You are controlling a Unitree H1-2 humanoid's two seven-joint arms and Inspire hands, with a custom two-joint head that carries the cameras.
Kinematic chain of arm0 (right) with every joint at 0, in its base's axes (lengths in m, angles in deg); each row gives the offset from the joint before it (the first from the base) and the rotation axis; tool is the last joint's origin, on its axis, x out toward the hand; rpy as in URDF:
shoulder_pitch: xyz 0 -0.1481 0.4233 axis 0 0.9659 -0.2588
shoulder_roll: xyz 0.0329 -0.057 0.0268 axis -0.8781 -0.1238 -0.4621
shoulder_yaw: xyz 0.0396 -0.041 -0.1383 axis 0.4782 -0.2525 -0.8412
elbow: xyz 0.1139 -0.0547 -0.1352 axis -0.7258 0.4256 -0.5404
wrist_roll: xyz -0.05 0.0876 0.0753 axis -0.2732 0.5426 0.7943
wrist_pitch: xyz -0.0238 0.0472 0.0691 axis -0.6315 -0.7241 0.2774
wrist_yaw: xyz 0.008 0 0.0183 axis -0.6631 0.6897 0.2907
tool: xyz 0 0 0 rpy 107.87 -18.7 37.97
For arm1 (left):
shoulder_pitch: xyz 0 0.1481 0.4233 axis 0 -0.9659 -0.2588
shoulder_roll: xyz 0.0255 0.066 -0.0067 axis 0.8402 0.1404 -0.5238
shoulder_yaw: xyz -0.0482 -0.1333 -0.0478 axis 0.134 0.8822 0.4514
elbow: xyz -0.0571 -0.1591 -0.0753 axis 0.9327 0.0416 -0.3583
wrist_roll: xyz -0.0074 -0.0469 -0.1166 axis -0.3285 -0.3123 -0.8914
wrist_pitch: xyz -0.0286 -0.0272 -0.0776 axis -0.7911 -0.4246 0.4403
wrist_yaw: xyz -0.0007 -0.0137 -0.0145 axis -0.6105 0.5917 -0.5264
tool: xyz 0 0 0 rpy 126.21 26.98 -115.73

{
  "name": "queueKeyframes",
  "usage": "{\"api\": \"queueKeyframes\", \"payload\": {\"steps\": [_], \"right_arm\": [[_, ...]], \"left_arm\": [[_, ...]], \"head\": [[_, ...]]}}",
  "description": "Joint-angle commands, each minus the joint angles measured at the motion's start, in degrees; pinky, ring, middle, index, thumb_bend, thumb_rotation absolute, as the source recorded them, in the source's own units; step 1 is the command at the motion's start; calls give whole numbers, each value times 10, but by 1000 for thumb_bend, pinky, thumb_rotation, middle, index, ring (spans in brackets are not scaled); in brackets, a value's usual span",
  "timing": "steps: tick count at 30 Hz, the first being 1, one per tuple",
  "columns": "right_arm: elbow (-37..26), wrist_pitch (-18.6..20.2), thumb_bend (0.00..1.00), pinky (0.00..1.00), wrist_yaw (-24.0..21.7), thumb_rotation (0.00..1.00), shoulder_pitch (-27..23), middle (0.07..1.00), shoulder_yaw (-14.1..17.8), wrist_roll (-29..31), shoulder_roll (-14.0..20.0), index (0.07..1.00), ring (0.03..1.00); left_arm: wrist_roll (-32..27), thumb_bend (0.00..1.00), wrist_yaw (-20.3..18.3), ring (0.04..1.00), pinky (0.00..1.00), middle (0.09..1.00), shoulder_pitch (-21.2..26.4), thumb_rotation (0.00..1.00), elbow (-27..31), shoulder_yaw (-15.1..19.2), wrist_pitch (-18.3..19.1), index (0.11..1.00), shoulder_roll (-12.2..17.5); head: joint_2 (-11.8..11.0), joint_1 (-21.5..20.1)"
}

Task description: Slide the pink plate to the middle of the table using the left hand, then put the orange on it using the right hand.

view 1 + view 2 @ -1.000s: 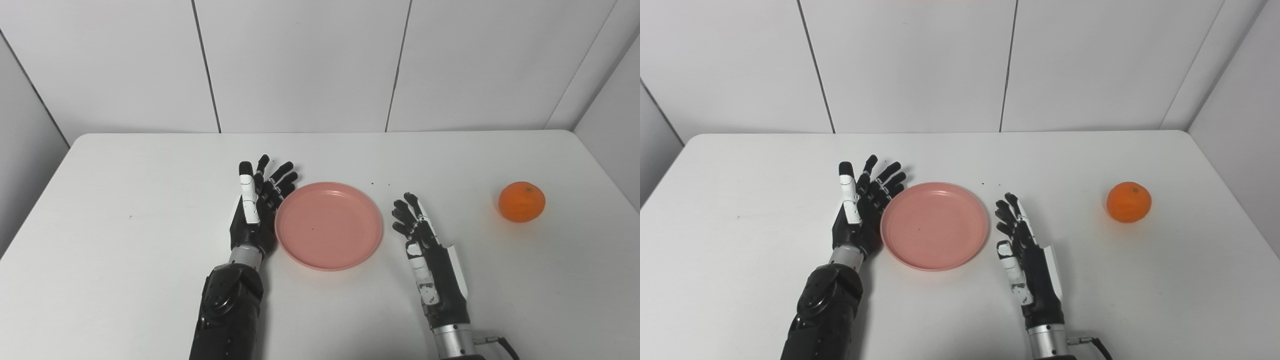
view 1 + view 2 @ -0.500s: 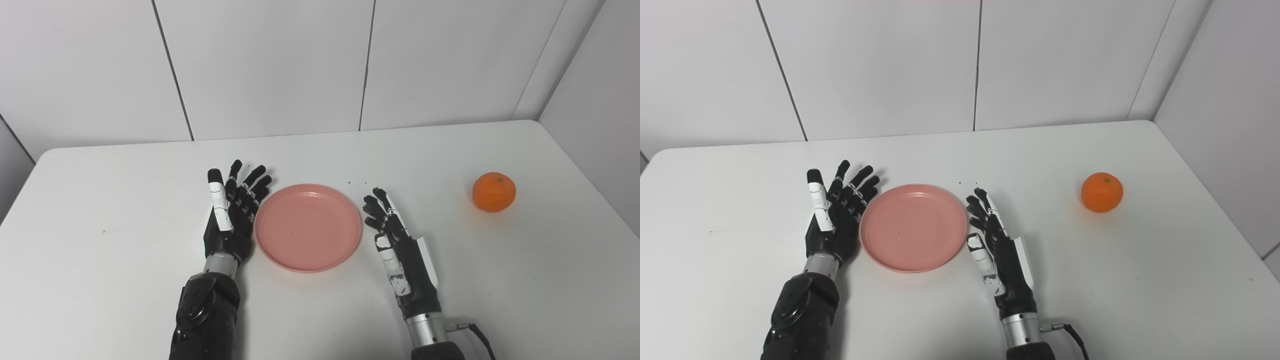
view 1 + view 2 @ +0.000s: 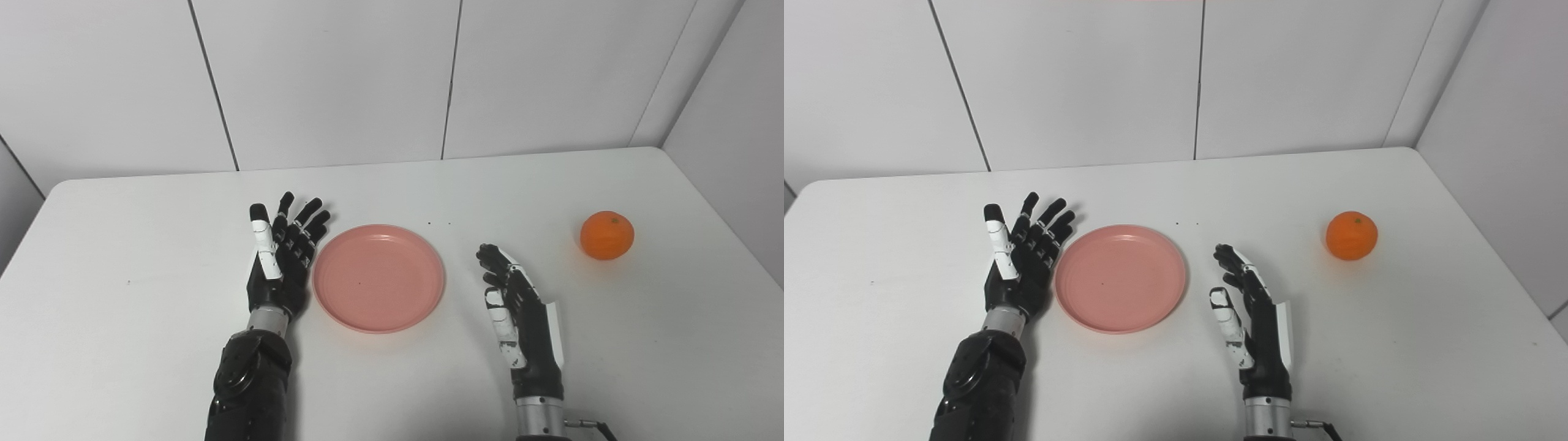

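The pink plate [image 3: 378, 277] lies flat near the middle of the white table [image 3: 122, 343], with nothing on it. My left hand [image 3: 280, 260] stands on edge just left of the plate's rim, open, fingers spread and pointing away from me. My right hand [image 3: 517, 309] is open a short way right of the plate, clear of its rim, holding nothing. The orange [image 3: 606, 235] sits alone far to the right, well beyond the right hand.
White wall panels rise behind the table's far edge [image 3: 392, 165]. A side wall [image 3: 735, 141] runs close along the table's right edge, near the orange. A few dark specks [image 3: 438, 223] lie behind the plate.
The camera swung between the earliest frames and now, shifting the whole picture. The right hand has drawn away from the plate to the right. The left hand has eased slightly off the plate's rim.
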Motion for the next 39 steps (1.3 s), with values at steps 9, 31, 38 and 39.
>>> {"api": "queueKeyframes", "payload": {"steps": [9,31,38,39], "right_arm": [[-70,36,819,745,-22,1000,-54,795,15,8,35,805,784],[-121,243,894,609,-111,1000,-180,831,52,-277,191,832,748],[-98,255,894,582,-127,1000,-215,821,59,-306,249,829,724],[-95,255,890,589,-129,1000,-219,822,59,-308,257,829,728]], "left_arm": [[1,1000,6,850,914,854,-6,1000,-51,12,9,1000,7],[2,1000,-7,856,949,849,-3,1000,-74,19,-8,1000,9],[-1,1000,-14,873,955,865,-2,999,-79,18,-15,1000,8],[-1,1000,-13,870,953,863,-2,995,-79,17,-15,1000,7]], "head": [[-14,-28],[-25,-46],[-26,-41],[-26,-41]]}}
